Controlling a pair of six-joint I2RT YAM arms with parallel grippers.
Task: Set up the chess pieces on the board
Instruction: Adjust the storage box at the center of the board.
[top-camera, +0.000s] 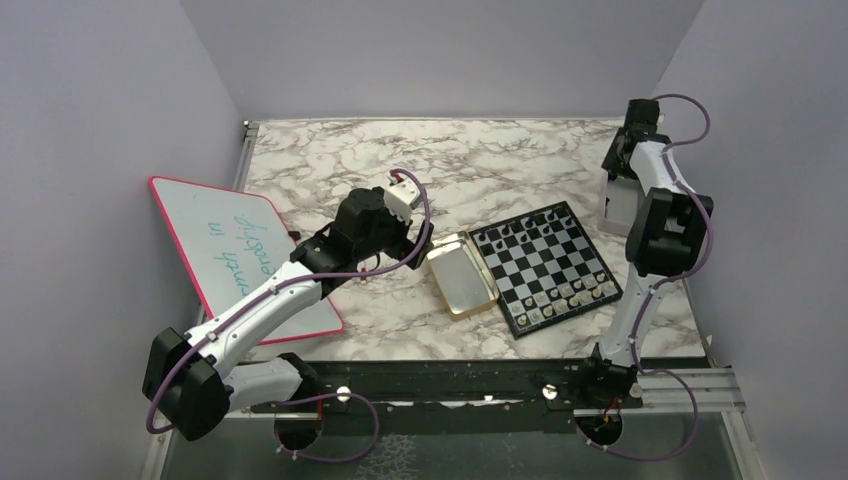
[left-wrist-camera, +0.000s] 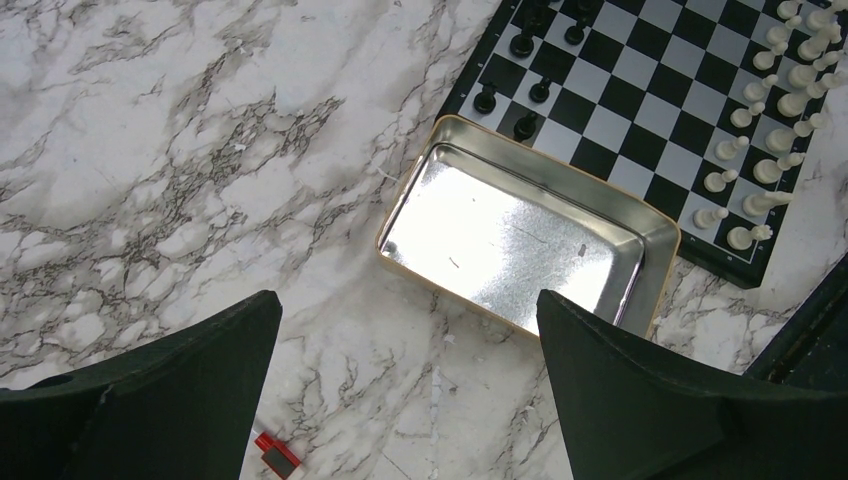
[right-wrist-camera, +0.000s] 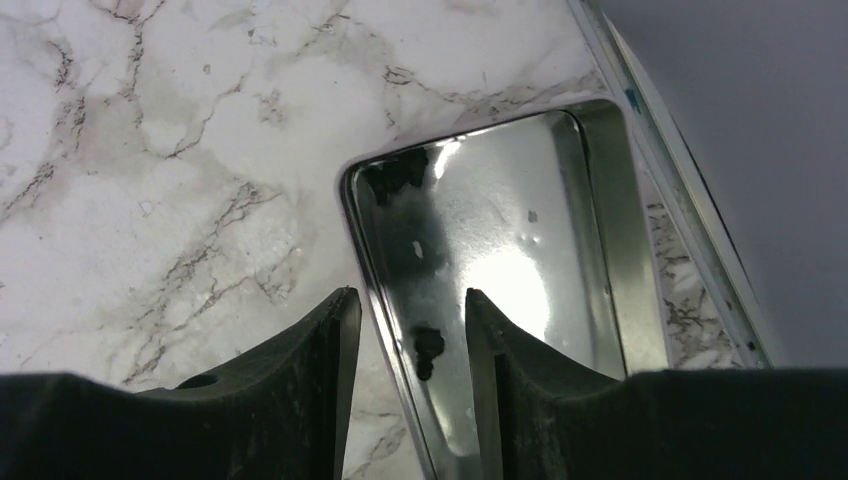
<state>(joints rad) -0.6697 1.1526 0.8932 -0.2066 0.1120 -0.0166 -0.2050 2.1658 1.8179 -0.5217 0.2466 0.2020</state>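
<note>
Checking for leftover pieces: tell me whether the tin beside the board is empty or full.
Empty: the tin shows only bare shiny metal inside.

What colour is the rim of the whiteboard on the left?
Pink, around the whiteboard; the top external view shows it best.

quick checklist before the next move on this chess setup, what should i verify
1. Left gripper open and empty: ok.
2. Right gripper clear of the silver tin half: ok. Its jaws stand apart above the tin.
3. Gold tin emptied of pieces: ok, nothing lies in it.
4. White pieces lined up in two rows at one edge of the board: ok.
5. Black pieces all placed: cannot tell. They are too small in the top view and cut off in the left wrist view.
6. Small red object off the board: ok, it lies on the marble.
</note>
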